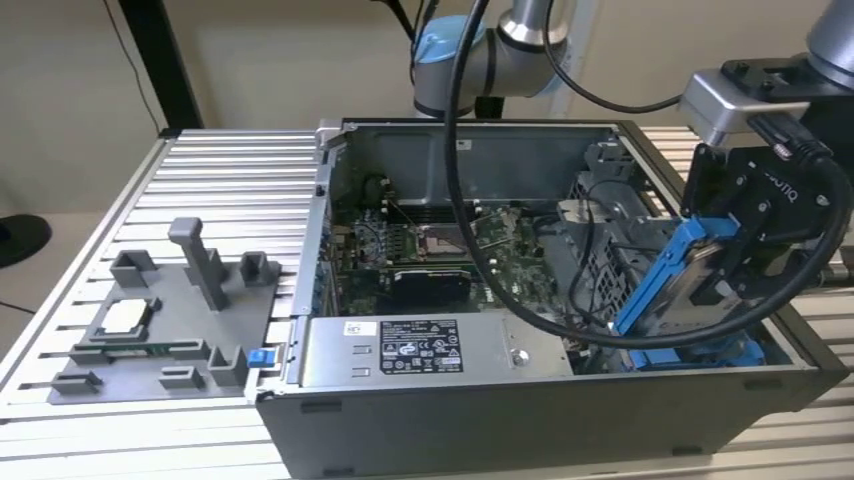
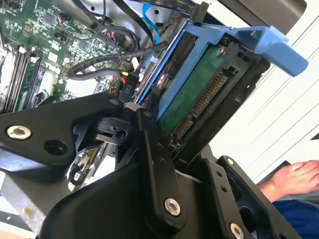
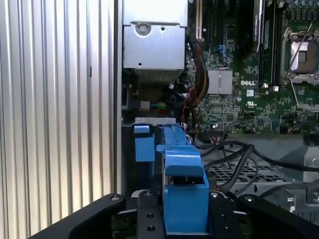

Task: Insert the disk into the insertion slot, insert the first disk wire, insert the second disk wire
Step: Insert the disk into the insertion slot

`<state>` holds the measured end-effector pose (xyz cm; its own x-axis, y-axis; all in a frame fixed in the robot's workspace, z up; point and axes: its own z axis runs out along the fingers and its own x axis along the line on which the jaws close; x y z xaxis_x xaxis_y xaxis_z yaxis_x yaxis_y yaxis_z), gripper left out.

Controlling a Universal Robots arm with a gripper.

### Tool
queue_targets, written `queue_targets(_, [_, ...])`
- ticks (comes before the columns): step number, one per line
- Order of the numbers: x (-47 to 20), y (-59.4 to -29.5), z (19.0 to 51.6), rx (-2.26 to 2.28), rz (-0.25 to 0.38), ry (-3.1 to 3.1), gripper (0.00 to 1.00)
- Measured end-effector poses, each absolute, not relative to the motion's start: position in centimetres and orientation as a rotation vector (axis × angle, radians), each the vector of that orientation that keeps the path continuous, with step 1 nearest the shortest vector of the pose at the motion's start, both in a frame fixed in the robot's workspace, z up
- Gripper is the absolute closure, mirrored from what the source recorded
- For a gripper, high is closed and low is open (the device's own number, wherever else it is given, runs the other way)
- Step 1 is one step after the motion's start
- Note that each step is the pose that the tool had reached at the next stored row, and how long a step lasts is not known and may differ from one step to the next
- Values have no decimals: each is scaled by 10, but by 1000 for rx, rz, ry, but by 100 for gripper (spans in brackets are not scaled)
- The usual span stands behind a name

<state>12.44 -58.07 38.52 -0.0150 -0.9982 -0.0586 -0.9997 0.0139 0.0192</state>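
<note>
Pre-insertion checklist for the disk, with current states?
1. Grip: ok. The gripper is shut on the disk by its blue carrier.
2. Disk seated in the insertion slot: not ok. It hangs tilted above the slot, outside it.
3. Disk connector free: ok. No wire is plugged into it.
4. Path into the slot: cannot tell. Some black cables lie close beside it.
5. Person clear: not ok. A hand is in view past the gripper in the second wrist view.
</note>
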Motion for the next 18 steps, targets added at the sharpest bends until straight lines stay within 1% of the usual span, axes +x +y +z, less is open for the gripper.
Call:
queue_targets(8, [124, -581, 383, -2185, 85, 2216, 100])
queue_targets(18, [124, -581, 367, -2185, 85, 2217, 100])
